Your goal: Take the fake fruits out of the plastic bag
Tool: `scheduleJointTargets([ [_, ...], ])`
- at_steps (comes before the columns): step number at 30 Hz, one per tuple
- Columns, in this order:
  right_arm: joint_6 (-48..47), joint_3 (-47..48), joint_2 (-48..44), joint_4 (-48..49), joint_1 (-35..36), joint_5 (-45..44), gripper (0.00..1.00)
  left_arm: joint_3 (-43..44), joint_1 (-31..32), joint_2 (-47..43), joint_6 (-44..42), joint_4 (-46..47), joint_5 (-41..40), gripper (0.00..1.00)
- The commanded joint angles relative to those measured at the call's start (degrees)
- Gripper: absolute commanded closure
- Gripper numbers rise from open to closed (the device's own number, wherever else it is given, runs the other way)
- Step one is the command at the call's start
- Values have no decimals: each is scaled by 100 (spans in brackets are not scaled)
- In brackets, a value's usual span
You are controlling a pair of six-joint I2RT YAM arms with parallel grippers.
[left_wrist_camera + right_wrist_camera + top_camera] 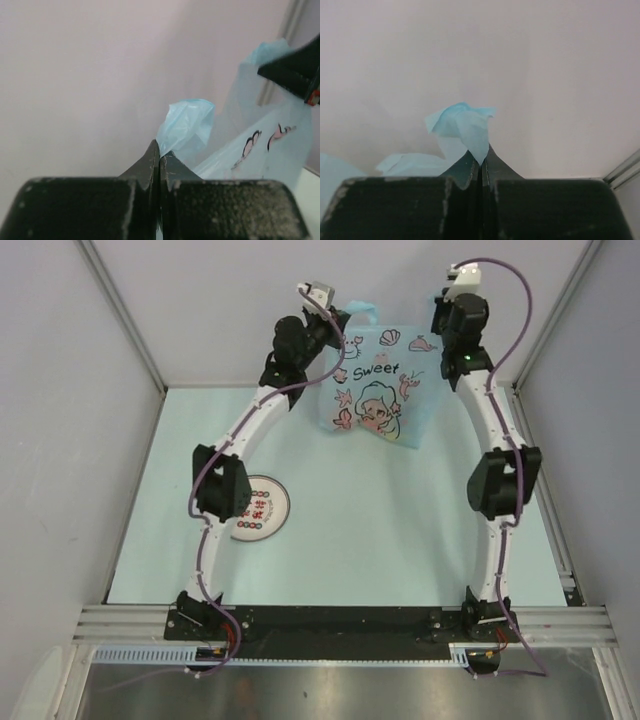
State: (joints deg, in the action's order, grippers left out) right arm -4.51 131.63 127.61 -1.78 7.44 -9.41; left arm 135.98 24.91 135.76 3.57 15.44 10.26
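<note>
The left fingers [149,169] are pressed together, pinching a bunched fold of the light-blue plastic bag [378,390] at one top corner. The right fingers [468,171] are closed just as tightly on a crumpled tuft at the other corner. The bag hangs spread between and below both pairs; whether its bottom touches the tabletop [400,530] is unclear.

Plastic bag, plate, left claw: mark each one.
plastic bag [378,390], top view, on its printed front.
plate [265,508], top view, on its patterned face.
left claw [160,151], left wrist view, between the shut tips pinching the bag.
</note>
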Motion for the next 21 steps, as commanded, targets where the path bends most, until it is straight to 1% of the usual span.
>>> scheduleJointTargets([
  [1, -278, -1529, -1790, 522, -120, -61, 100, -1623, 14, -2258, -86, 599, 669, 100],
  [2, -330, -1901, -2323, 469, -120, -52, 100, -2619, 6, -2552, -41, 670, 740, 100],
  [3, -313, -2287, -2607, 433, -120, -61, 100, -3125, 14, -2912, -24, 732, 810, 100],
  [4, -296, -3240, -2949, 372, -129, -35, 100, -4035, 32, -3472, 38, 784, 976, 100],
  [5, -374, -3728, -3579, 337, -77, 122, 100, -4445, 75, -3782, 47, 750, 1073, 100],
  [6, -453, -4202, -3925, 293, -33, 150, 100, -4823, 102, -4020, 12, 680, 1188, 100],
  [7, -497, -5112, -4207, -3, 46, 89, 100, -5462, 137, -4223, -14, 410, 1310, 100],
  [8, -480, -5461, -4418, -224, 90, -7, 100, -5747, 216, -4608, -15, 242, 1468, 99],
  [9, -263, -5795, -4794, -470, 134, -34, 100, -6011, 251, -4725, -49, 75, 1627, 93],
  [10, -121, -6068, -4929, -968, 135, -35, 100, -6466, 286, -4856, -76, -266, 1741, 84],
  [11, -33, -6523, -5035, -1182, 143, 61, 97, -6679, 339, -5014, -85, -409, 1890, 60],
  [12, 72, -6667, -5140, -1358, 143, 97, 83, -6890, 366, -5085, -50, -515, 1909, 49],
  [13, 117, -6747, -5185, -1725, 135, 141, 75, -7249, 375, -5138, 2, -629, 1909, 40],
  [14, 161, -6800, -5229, -1868, 117, 306, 66, -7383, 375, -5182, 38, -682, 1909, 31],
  [15, 196, -6791, -5412, -1983, 135, 430, 54, -7489, 375, -5296, 73, -805, 1901, 27],
  [16, 66, -6739, -5535, -2027, 187, 675, 47, -7612, 375, -5367, 65, -849, 1874, 22],
  [17, -57, -6582, -5641, -2071, 240, 773, 40, -7630, 375, -5463, 30, -902, 1848, 20],
  [18, -180, -6450, -5764, -2168, 327, 835, 31, -7639, 375, -5621, -75, -981, 1752, 20],
  [19, -399, -6335, -5956, -2212, 528, 888, 28, -7596, 375, -5718, -128, -1051, 1673, 18],
  [21, -532, -5942, -6116, -2370, 749, 1054, 27, -7490, 357, -5946, -190, -1323, 1445, 17],
])
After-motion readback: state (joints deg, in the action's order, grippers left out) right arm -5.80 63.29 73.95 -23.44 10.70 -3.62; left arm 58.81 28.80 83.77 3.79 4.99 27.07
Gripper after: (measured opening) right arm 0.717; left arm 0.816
